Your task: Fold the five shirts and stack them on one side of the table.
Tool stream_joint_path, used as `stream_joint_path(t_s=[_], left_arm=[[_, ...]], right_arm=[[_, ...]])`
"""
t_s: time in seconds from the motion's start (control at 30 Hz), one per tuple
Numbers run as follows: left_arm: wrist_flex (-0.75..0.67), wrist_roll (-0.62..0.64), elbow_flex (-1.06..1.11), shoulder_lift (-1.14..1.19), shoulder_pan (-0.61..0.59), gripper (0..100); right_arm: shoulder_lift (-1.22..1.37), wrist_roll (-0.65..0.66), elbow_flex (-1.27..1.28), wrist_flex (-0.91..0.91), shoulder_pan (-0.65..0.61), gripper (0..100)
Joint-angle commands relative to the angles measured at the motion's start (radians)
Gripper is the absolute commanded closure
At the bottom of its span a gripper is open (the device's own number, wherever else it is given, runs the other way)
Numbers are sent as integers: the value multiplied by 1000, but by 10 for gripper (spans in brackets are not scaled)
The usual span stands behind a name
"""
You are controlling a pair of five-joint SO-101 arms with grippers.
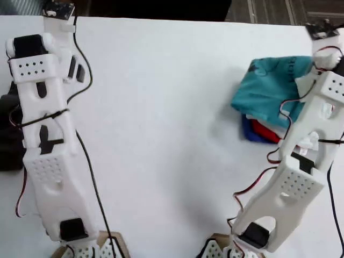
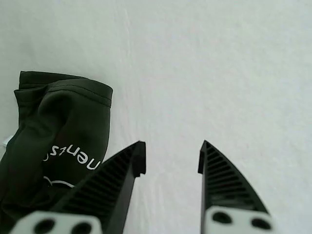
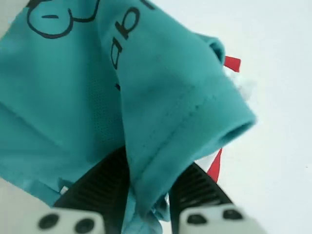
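Teal shirt [image 3: 161, 112] tops the right-hand stack [image 1: 259, 131], its fold pinched by the right tool [image 3: 155, 161], likely for squaring; left tool [image 2: 170, 151] gapes wide beside the black shirt [image 2: 53, 126].

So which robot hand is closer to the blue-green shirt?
Right. The right gripper pinches a fold of the teal shirt; the left gripper sits open across the table, beside the black shirt.
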Motion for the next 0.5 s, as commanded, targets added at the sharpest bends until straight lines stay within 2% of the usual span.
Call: stream_joint_path(t_s=[0.0, 0.23, 0.47], left_arm=[[-9, 3, -12, -75, 6, 801], [-9, 6, -12, -68, 48, 801], [-9, 9, -12, -72, 94, 801]], right_arm=[[-13, 35, -28, -22, 47, 976], [-56, 100, -100, -13, 76, 976], [10, 135, -127, -15, 125, 976]])
